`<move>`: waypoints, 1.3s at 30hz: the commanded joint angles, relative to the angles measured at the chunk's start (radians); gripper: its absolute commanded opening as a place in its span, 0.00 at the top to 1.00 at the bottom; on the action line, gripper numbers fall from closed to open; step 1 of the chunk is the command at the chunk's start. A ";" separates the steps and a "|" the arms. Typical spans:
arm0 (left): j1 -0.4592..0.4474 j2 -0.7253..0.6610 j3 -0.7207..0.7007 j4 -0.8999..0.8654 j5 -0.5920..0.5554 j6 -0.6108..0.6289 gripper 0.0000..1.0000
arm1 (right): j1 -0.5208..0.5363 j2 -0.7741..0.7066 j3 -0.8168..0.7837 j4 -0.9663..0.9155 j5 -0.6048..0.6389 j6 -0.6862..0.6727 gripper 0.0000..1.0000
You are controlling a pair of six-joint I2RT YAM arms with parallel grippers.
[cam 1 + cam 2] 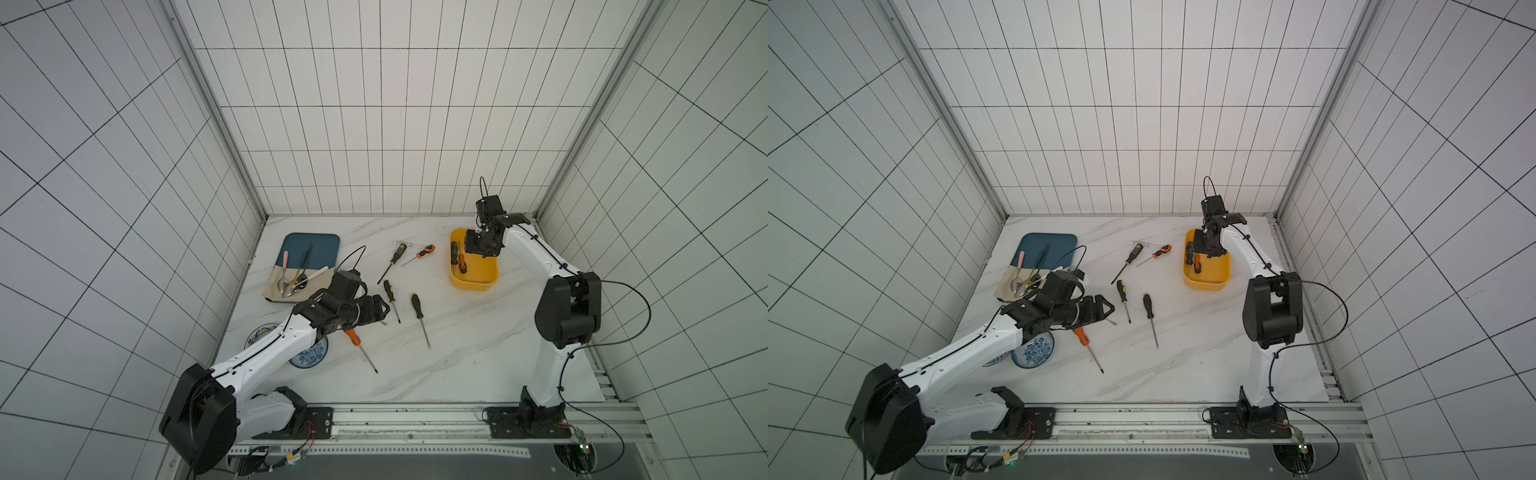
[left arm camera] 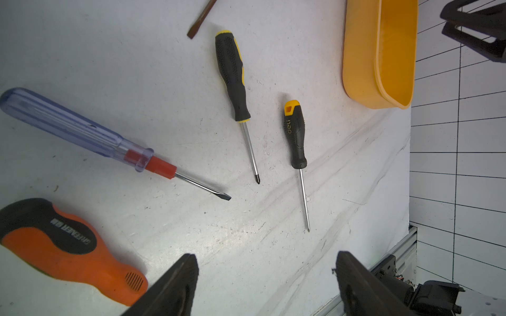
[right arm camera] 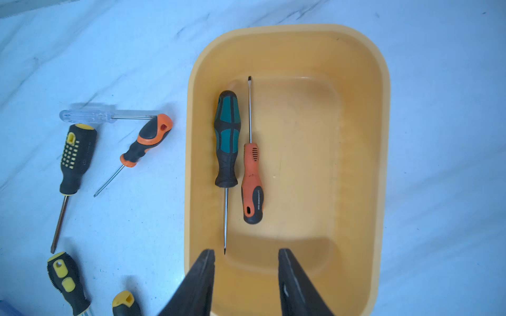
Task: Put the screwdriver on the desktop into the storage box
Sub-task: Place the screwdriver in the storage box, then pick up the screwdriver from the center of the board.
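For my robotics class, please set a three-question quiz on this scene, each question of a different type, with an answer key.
1. How many screwdrivers lie in the storage box?
2. True or false: the right gripper grips a screwdriver.
3. The left gripper hovers over: A the storage box, B the desktop, C the blue tray.

Key
1. Two: the green-handled screwdriver and the orange-handled screwdriver.
2. False: its jaws stand apart above the box, with nothing between them.
3. B.
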 commanded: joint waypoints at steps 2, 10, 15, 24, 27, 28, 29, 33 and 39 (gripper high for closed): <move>-0.002 -0.003 0.046 0.000 -0.024 0.021 0.17 | 0.062 -0.121 -0.146 0.019 -0.003 0.024 0.57; -0.002 -0.036 0.020 -0.026 -0.062 0.003 0.18 | 0.201 -0.302 -0.379 0.111 -0.048 0.087 0.57; -0.002 -0.090 -0.033 -0.042 -0.079 -0.008 0.18 | 0.280 -0.344 -0.467 0.150 -0.048 0.120 0.57; 0.012 -0.176 -0.114 -0.056 -0.117 -0.043 0.18 | 0.391 -0.288 -0.503 0.190 -0.036 0.151 0.57; 0.029 -0.196 -0.129 -0.061 -0.114 -0.046 0.18 | 0.421 -0.247 -0.489 0.200 -0.038 0.157 0.57; 0.039 -0.200 -0.135 -0.062 -0.107 -0.045 0.18 | 0.431 -0.229 -0.483 0.200 -0.039 0.157 0.57; 0.046 -0.203 -0.137 -0.061 -0.101 -0.045 0.18 | 0.439 -0.216 -0.476 0.203 -0.039 0.158 0.57; 0.060 -0.209 -0.140 -0.061 -0.088 -0.042 0.18 | 0.466 -0.156 -0.447 0.208 -0.046 0.158 0.58; 0.064 -0.207 -0.143 -0.055 -0.079 -0.041 0.18 | 0.491 -0.073 -0.409 0.207 -0.056 0.154 0.59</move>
